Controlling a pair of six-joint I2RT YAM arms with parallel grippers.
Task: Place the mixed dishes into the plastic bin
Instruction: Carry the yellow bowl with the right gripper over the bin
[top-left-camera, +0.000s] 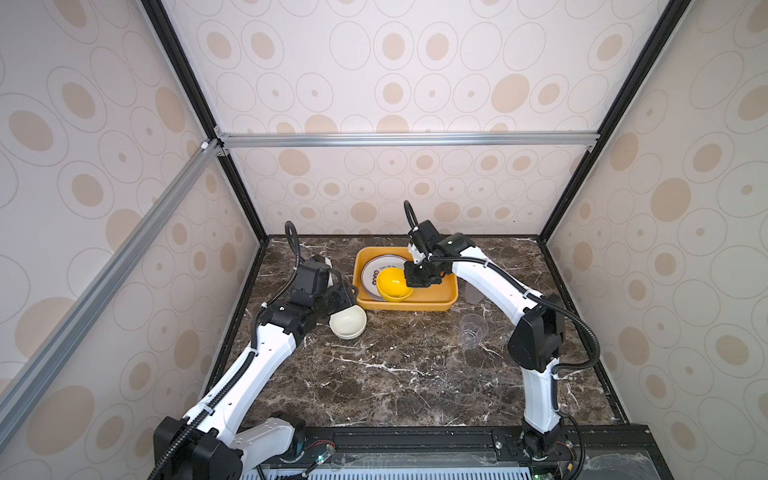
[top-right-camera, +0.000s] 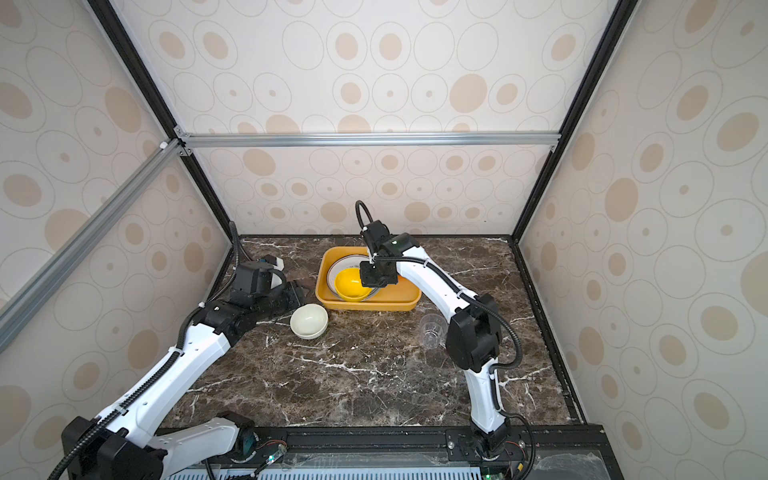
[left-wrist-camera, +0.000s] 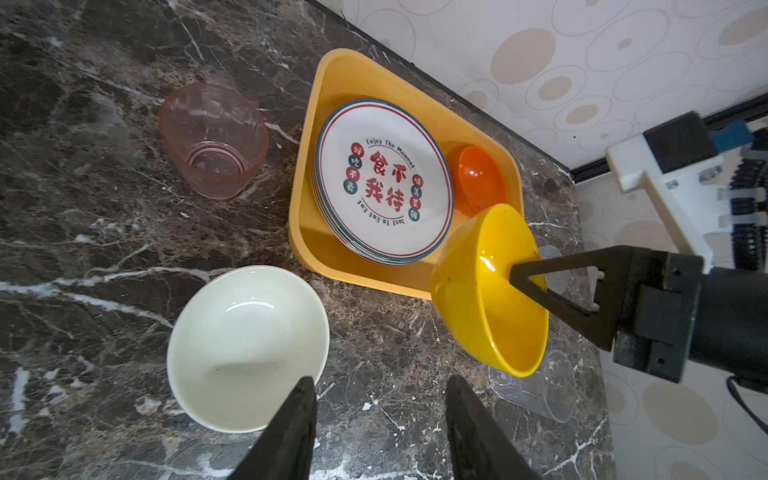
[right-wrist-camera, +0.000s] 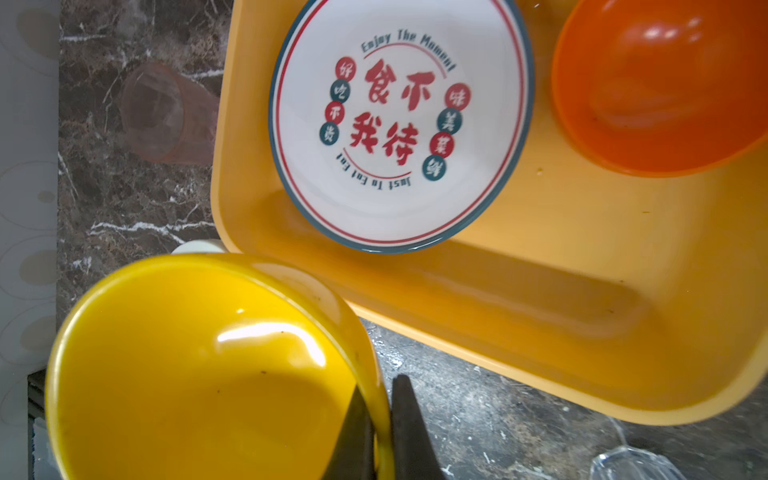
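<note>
plates (left-wrist-camera: 382, 183), orange bowl (left-wrist-camera: 482, 178) inside yellow bin (left-wrist-camera: 332, 79); yellow bowl (left-wrist-camera: 469, 299) aloft, tilted

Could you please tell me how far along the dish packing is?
Done: the stack of plates and the orange bowl sit in the yellow bin. In hand: the right gripper pinches the rim of the yellow bowl, lifted near the bin. Remaining: the cream bowl beside the open left gripper, the pink cup, the clear cup and a greyish cup are on the table.
</note>
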